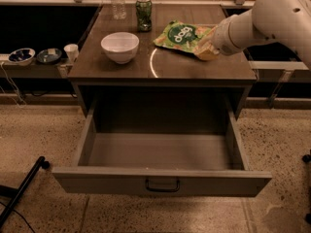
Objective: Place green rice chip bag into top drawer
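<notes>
Grey and wide, the top drawer stands pulled all the way out toward me, its shallow box open under the cabinet, with speckled floor on either side. Above it the brown wooden surface carries everything else. From the right the robot's thick white arm reaches in over the surface's right edge, and its gripper sits low at the right corner of the green rice chip bag. Whether the jaws are clamped on that corner or only pressed against it I cannot tell from where I stand.

The bag lies on the surface toward the back right, well apart from the drawer below. A white bowl sits left of the bag, nearer the front. Behind them, at the back edge, a slim green can stands upright just beside a clear plastic bottle. Off to the left, on a lower ledge, are two small dark dishes and a little white cup. A small dark bail handle hangs at the centre of the drawer's front panel.
</notes>
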Motion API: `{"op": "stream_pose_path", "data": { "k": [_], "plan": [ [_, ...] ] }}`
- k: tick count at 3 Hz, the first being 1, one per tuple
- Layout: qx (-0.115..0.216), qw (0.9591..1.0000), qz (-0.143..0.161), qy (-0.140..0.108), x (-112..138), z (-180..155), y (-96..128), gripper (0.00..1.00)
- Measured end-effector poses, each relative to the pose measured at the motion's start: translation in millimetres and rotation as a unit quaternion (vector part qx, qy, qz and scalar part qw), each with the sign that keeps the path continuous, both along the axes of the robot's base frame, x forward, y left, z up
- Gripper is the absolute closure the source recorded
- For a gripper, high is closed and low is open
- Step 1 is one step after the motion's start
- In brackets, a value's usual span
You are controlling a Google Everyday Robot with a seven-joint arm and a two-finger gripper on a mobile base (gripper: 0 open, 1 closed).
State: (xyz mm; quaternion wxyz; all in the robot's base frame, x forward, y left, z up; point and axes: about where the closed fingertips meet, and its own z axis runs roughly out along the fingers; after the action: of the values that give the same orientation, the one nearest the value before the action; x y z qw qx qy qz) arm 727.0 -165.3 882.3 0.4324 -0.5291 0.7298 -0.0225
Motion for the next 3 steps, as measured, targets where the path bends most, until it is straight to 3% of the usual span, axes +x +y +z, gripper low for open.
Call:
{"op": "stream_pose_path", "data": {
  "k": [1,2,3],
  "plan": [
    [-0.024,0.9996,0.004,-0.011,17,-9,-6,0.04],
    [-0.05,0.9984,-0.001,-0.025,40,-26,-15,0.04],
    [-0.053,0.9982,-0.001,-0.029,44,-24,-16,0.23]
  ]
}}
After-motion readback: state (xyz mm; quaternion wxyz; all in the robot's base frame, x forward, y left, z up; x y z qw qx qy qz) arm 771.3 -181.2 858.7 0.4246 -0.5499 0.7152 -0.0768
